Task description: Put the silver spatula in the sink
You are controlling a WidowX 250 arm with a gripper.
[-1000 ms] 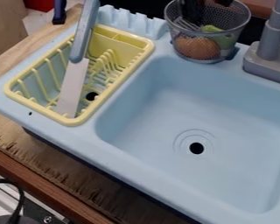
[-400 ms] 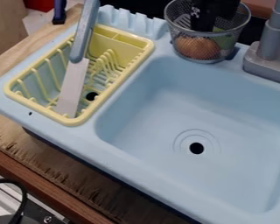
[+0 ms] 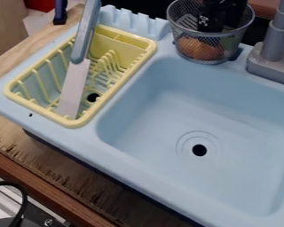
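You are seeing the gripper (image 3: 220, 17) sitting lower and farther toward three o'clock than a second ago, now overlapping the mesh basket (image 3: 242, 21) at twelve to one o'clock. Whether it is gripping anything, you cannot tell. The slotted silver spatula (image 3: 187, 20) is standing in that basket, just beside the gripper at its nine o'clock side. The light-blue sink (image 3: 162, 111) is lying at four o'clock, the spatula still outside it. Finding: you are apparently working the pick-up stage; placement is remaining. Risk: the basket's crowding may be hindering a clean grasp.
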